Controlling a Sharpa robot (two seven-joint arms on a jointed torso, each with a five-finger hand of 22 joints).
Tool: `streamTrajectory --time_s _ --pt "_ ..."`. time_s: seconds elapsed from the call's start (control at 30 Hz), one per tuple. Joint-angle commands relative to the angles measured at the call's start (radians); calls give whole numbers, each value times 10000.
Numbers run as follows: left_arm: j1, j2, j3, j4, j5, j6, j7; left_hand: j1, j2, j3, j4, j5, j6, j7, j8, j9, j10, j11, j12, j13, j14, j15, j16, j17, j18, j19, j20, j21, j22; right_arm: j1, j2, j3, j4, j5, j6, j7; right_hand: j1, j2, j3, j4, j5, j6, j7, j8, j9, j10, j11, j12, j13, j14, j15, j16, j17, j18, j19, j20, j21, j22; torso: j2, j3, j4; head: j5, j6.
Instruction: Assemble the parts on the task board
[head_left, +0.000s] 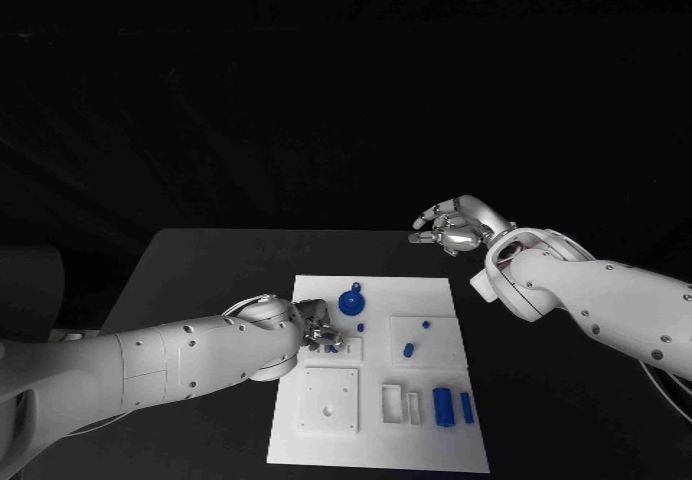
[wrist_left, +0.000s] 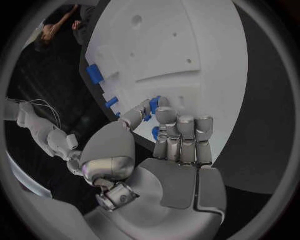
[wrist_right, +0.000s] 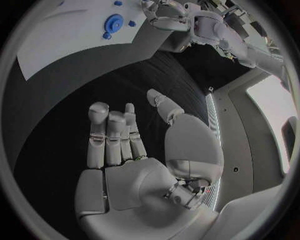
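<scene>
The white task board (head_left: 378, 440) lies in the middle of the black table. My left hand (head_left: 320, 330) is down on its left middle, thumb and fingers (wrist_left: 164, 116) curled around a small blue part (wrist_left: 154, 104) that touches the board (wrist_left: 187, 55); part of the piece is hidden under the fingers. A round blue part with a knob (head_left: 351, 300) sits just beyond that hand. Two blue cylinders (head_left: 453, 406) lie side by side near the board's front right, and a small blue peg (head_left: 408, 350) lies mid-right. My right hand (head_left: 454, 226) hangs above the table past the board's far edge, fingers apart and holding nothing (wrist_right: 119, 145).
A raised white square block (head_left: 329, 400) and a narrow white slot frame (head_left: 394, 402) stand on the near half of the board. Bare black table (head_left: 202, 270) runs along both long sides of the board. My right forearm (head_left: 591, 300) crosses above the table's right side.
</scene>
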Motion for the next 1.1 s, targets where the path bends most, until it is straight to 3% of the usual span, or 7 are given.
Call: streamTrajectory --time_s 0.03,0.13,0.4,0.77,0.9,1.0,1.1 --pt "-57 47 -22 50 -166 256 92 72 129 37 21 -49 1004 -900 74 37 436 -574 64 12 741 -748 69 11 113 82 -1690 60 11 -3 6 4 3 4 130 37 -53 20 11 69 68 14 81 -42 13 -88 3 55 -14 -54 -18 15 -13 635 -7 -78 -37 175 1 1 -4 14 11" --pt "-65 36 -22 60 -205 260 80 109 318 56 -43 68 1016 -918 120 83 426 -624 153 43 765 -742 125 37 127 87 -1695 88 28 -3 7 4 1 4 131 39 -53 19 10 69 70 14 81 -42 13 -88 3 55 -15 -55 -18 15 -13 635 -8 -78 -37 175 -1 -2 -5 11 4" --pt "-70 20 -20 69 -175 267 70 50 494 53 -173 328 1010 -931 175 149 393 -648 264 62 770 -723 175 60 137 75 -1692 123 55 -3 20 4 -2 4 139 37 -54 19 7 71 75 14 80 -42 14 -90 3 57 -18 -56 -18 16 -13 635 -9 -78 -37 176 0 -6 -1 10 1" --pt "-70 36 -20 70 88 353 129 -55 524 18 -174 335 1005 -932 195 176 380 -649 310 63 767 -714 185 63 135 70 -1684 131 62 -3 27 4 1 4 154 32 -56 24 4 75 81 14 80 -42 15 -92 3 60 -22 -57 -18 16 -14 635 -10 -78 -37 176 3 2 -1 24 7" --pt "-70 47 -20 31 181 341 169 -217 479 -9 -25 -173 996 -938 207 207 355 -650 367 42 760 -721 184 58 150 75 -1684 124 59 -3 22 4 5 4 159 29 -59 23 1 77 82 15 80 -42 16 -93 3 61 -23 -58 -18 16 -14 635 -10 -78 -38 176 5 11 -4 29 6" --pt "-69 50 -20 0 193 314 173 -439 324 -84 341 -1097 986 -935 199 214 331 -642 395 4 746 -736 172 48 157 81 -1679 109 50 -3 20 4 10 4 163 25 -61 23 0 78 82 16 80 -42 16 -93 3 61 -24 -58 -18 17 -14 635 -11 -78 -38 176 5 10 -6 32 -2" --pt "-69 50 -19 -37 214 275 178 -690 106 -245 568 -1173 962 -916 193 224 313 -628 396 -10 727 -738 171 47 148 72 -1667 107 47 -3 14 4 11 4 182 23 -62 22 -1 79 83 18 80 -41 17 -94 3 62 -25 -59 -18 17 -14 635 -11 -78 -38 176 2 9 -9 37 13"
